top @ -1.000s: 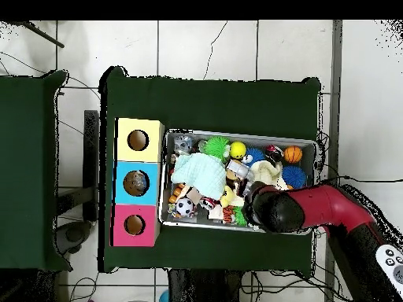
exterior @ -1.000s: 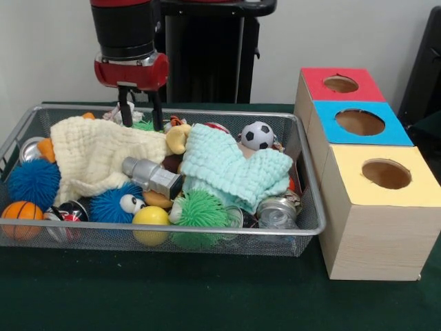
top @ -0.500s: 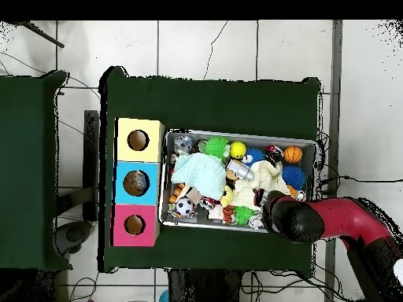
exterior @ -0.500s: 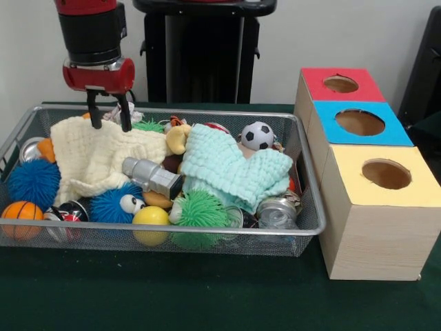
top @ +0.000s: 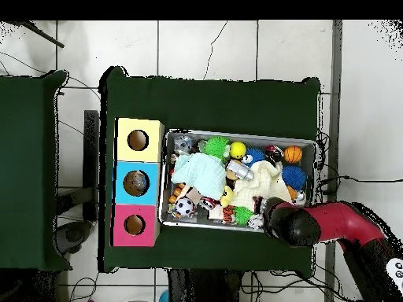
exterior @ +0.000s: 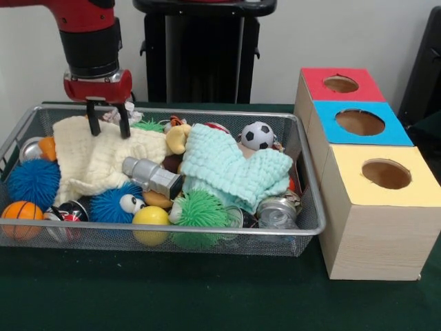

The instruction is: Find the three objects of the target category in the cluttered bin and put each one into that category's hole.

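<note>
The wire mesh bin (exterior: 172, 228) is full of toys and cloths; it also shows in the overhead view (top: 240, 132). My gripper (exterior: 107, 128) hangs open and empty at the bin's far left corner. Its fingertips (exterior: 125, 129) are just above a cream cloth (exterior: 96, 157). A clear wrinkled plastic piece (exterior: 278, 219) lies at the bin's near right corner, beside a silver can (exterior: 274, 205). I see no other clear bottles or cups; the cloths may hide them. The blue-topped box's hole (exterior: 360, 122) is to the right of the bin and also shows in the overhead view (top: 135, 183).
The red-topped box (exterior: 340, 84) and the yellow-topped box (exterior: 386, 174) flank the blue one. A mint cloth (exterior: 233, 165) covers the bin's middle. Around it lie a soccer ball (exterior: 257, 135), a green spiky ball (exterior: 200, 209), blue fuzzy balls (exterior: 33, 182), a small basketball (exterior: 21, 212) and a grey metal flask (exterior: 153, 177).
My gripper has moved from the bin's back middle to its far left corner, over the cream cloth, and stayed open. The objects in the bin have not moved.
</note>
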Robot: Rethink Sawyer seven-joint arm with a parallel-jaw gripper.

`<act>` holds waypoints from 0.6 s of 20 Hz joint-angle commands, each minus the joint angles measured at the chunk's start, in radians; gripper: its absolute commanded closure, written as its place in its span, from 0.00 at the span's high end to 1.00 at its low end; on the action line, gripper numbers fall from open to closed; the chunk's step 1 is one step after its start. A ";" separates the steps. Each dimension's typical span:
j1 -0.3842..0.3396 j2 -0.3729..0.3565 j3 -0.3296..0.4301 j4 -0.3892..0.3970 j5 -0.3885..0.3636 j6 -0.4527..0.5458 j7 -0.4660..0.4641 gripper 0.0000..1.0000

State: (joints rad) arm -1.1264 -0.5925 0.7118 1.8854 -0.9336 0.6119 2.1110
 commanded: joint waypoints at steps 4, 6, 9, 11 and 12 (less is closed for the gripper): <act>0.035 0.133 -0.071 -0.075 -0.192 -0.101 -0.163 1.00; 0.040 0.147 -0.081 -0.079 -0.215 -0.124 -0.143 1.00; 0.054 0.169 -0.103 -0.088 -0.251 -0.164 -0.106 1.00; 0.059 0.174 -0.111 -0.088 -0.267 -0.201 -0.100 1.00; 0.057 0.175 -0.111 -0.085 -0.272 -0.223 -0.106 0.00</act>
State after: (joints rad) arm -1.0976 -0.5143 0.6578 1.8792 -1.0906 0.4674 2.1110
